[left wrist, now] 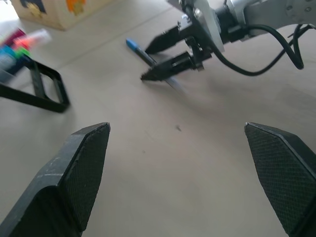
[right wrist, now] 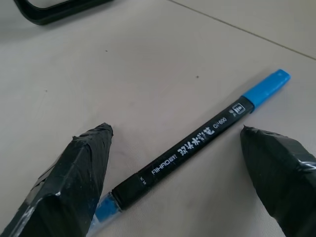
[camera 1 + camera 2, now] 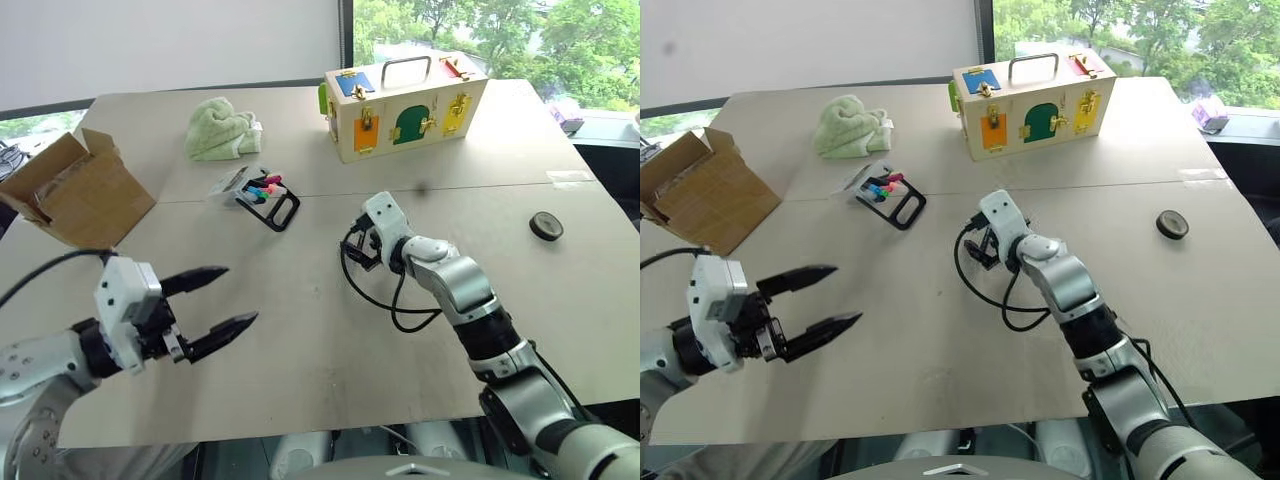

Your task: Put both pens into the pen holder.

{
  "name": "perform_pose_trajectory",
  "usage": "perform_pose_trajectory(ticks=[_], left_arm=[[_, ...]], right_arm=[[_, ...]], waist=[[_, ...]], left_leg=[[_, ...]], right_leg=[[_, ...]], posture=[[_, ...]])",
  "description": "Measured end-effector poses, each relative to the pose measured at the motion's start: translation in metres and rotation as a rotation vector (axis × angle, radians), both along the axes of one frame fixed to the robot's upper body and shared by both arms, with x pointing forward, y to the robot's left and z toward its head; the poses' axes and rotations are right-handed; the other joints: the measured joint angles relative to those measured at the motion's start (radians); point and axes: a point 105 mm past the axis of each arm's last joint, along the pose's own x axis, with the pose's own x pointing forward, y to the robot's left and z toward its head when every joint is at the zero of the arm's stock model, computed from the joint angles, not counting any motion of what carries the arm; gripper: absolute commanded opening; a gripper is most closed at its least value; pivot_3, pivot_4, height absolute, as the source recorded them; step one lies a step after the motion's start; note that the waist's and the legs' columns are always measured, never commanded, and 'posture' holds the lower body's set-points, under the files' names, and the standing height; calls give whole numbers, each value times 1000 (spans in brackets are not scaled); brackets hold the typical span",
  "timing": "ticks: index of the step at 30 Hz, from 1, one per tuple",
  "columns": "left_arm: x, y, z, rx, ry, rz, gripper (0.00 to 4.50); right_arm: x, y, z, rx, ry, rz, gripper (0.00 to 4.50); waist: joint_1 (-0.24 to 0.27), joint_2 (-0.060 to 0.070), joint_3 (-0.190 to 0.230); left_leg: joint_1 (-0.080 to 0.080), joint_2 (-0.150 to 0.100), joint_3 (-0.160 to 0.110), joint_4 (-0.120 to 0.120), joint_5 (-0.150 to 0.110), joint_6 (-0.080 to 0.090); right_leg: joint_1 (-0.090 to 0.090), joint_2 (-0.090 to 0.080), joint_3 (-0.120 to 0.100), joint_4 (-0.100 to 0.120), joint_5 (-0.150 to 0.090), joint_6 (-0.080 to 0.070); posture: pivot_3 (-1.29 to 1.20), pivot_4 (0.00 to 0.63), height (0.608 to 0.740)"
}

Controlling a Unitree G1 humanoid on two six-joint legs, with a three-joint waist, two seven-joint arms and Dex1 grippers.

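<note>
Two grippers work over the table (image 3: 330,350): the left gripper (image 3: 222,298) hangs spread wide and empty near the front edge, while the right gripper (image 2: 182,182) stands fully apart around a black pen (image 2: 187,148) with blue ends lying flat on the table, gripping nothing. Well apart, behind it, lies the pen holder (image 3: 262,195), showing colourful caps.

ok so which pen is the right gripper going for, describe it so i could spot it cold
Start at the wooden latch box at the table's far edge and come toward the robot to the open right gripper. The pen lies flat on the table between its fingertips. It has a black body with white lettering and blue ends, and lies alone, apart from the markers in the pen holder.
</note>
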Motion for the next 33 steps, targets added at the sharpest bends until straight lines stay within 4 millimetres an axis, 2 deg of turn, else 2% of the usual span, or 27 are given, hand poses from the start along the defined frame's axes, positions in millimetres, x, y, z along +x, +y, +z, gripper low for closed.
perform_pose_trajectory(ticks=[3,4,5,9,11,14,17,20,22,25,29,33], left_arm=[[4,-1,3,-1,-19,10,4500],[6,-3,3,-11,-18,6,4500],[6,-4,3,-14,-16,3,4500],[11,-11,4,-39,-21,-7,4500],[13,-15,3,-54,-20,-18,4500],[21,-26,7,-139,-26,-32,4500],[30,-43,4,-358,6,-25,4500],[50,-61,0,-674,78,27,4500],[65,-64,5,-768,85,63,4500],[86,-68,11,-863,95,109,4500],[98,-85,12,-918,136,70,4500],[98,-106,19,-918,160,-42,4500]], right_arm=[[-1,1,0,-30,7,8,3381],[-3,1,0,-43,9,18,2809],[-3,1,0,-46,9,21,2675],[-7,-4,0,-63,15,24,557],[-7,-8,0,-64,13,18,17],[-6,-14,1,-29,16,8,17],[-4,-23,7,99,7,10,17],[-11,-27,36,254,-115,112,17],[-22,-27,56,319,-204,202,17],[-48,-22,73,388,-300,381,17],[-68,-18,85,432,-351,497,17],[-79,-15,86,432,-341,559,17]], waist=[[-2,-1,0],[-3,-1,-1],[-3,-1,-1],[-1,-1,-1],[2,-1,-1],[5,-1,-1],[2,-1,-1],[1,-2,0],[-3,-2,-1],[-3,-2,-1],[-13,-3,-1],[-16,-3,-1]], left_leg=[[0,0,1,0,0,0],[0,0,1,0,0,0],[0,0,1,0,0,0],[0,0,0,0,0,0],[0,0,0,0,0,0],[0,-1,0,0,-1,1],[-1,-1,1,0,-1,1],[-2,0,1,1,-1,1],[-2,1,1,1,-1,1],[-2,1,1,1,-1,2],[-2,0,2,2,0,1],[-2,0,2,2,0,1]], right_leg=[[0,0,1,0,0,0],[0,0,1,0,0,0],[0,0,1,0,0,0],[0,0,1,0,0,0],[0,0,0,0,0,0],[0,0,0,0,0,0],[0,-1,1,-1,0,0],[0,0,0,0,0,1],[0,2,0,1,0,1],[0,2,1,0,0,1],[0,1,1,0,0,1],[0,1,1,0,0,1]], posture=[[0,150,740],[0,150,740],[0,150,740],[0,150,740],[0,150,740],[0,150,740],[0,150,740],[0,150,740],[0,150,740],[0,150,740],[0,150,740],[0,150,740]])
